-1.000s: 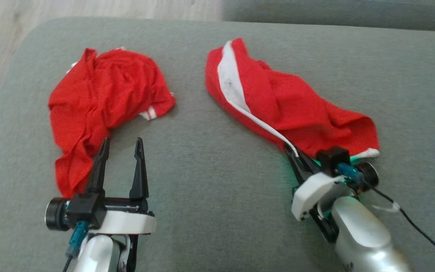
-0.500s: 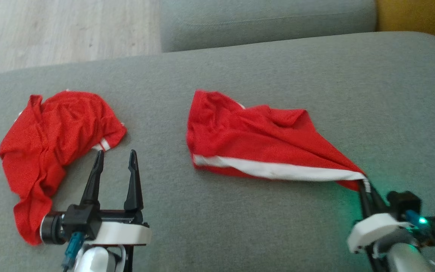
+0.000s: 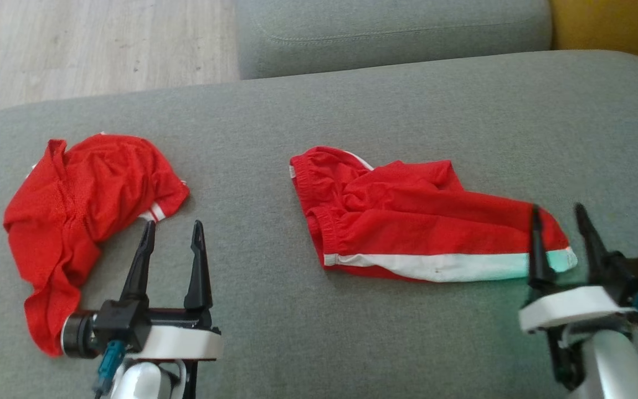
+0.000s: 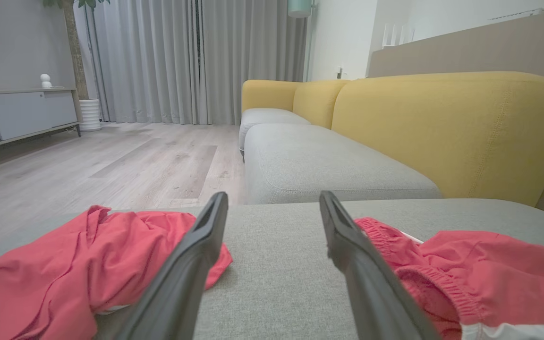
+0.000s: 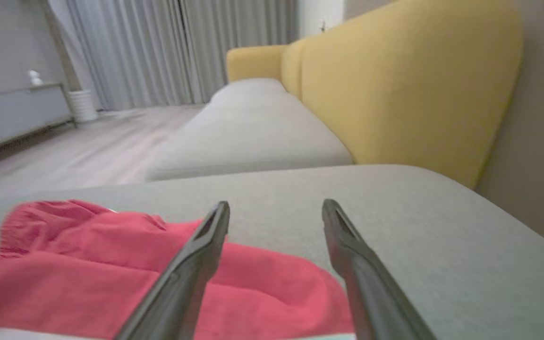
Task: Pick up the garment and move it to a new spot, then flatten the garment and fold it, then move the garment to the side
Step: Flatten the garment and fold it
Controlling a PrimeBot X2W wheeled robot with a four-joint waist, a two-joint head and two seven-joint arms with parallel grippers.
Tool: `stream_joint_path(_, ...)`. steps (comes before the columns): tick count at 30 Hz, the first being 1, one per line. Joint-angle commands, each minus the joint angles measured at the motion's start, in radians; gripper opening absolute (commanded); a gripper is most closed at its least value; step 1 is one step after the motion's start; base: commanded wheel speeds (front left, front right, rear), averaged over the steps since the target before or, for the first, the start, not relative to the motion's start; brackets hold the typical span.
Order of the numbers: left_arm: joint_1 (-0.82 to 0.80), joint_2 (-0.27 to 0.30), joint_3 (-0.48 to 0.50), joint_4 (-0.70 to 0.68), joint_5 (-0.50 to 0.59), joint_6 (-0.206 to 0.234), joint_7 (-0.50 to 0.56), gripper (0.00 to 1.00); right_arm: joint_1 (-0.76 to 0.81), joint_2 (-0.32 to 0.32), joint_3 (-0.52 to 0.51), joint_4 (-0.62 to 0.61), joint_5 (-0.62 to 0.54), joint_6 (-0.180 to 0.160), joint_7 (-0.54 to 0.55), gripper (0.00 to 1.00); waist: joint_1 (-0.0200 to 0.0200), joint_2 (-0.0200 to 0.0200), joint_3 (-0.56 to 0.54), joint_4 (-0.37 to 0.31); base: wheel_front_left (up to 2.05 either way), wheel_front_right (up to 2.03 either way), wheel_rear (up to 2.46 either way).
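Red shorts with a white side stripe [image 3: 418,221] lie stretched across the grey seat cushion, waistband to the left. My right gripper [image 3: 556,209] stands open just above their right hem, holding nothing. In the right wrist view its gripper [image 5: 276,204] has the shorts [image 5: 111,264] under and left of the left finger. A second red garment [image 3: 86,188] lies crumpled at the left. My left gripper [image 3: 173,227] is open beside it, over bare cushion. The left wrist view has that gripper [image 4: 273,196] between the crumpled garment [image 4: 88,264] and the shorts [image 4: 465,264].
Both garments rest on a wide grey seat cushion [image 3: 352,111] whose rounded left edge drops to a wooden floor [image 3: 92,44]. Another grey cushion [image 3: 391,27] adjoins at the back, and a yellow backrest [image 3: 612,22] rises at the far right.
My right gripper pulled the shorts out to the right, then opened and let go; the shorts now lie flat on the cushion. The head camera shifted early on. The left gripper stayed open.
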Motion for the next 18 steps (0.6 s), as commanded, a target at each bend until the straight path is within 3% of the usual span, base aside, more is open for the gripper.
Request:
stream_joint_path(1, -0.029, 0.002, 0.027, -0.029, -0.001, 0.000, -0.006, 1.00, -0.007, -0.003, 0.060, -0.066, 0.028, 0.008, -0.014, 1.00, 0.0000, 0.0000, 0.000, 0.005, 0.00, 0.00, 0.00)
stream_joint_path(8, -0.030, 0.002, 0.016, -0.035, -0.009, 0.000, -0.006, 1.00, 0.039, -0.003, 0.158, -0.165, 0.092, 0.008, -0.018, 1.00, 0.0000, 0.0000, -0.001, 0.022, 0.00, 0.00, 0.00)
stream_joint_path(18, -0.024, 0.002, 0.005, -0.042, -0.024, -0.005, -0.006, 1.00, 0.059, -0.003, 0.174, -0.200, 0.126, 0.008, -0.018, 1.00, 0.0000, 0.0000, 0.004, 0.018, 0.00, 0.00, 0.00)
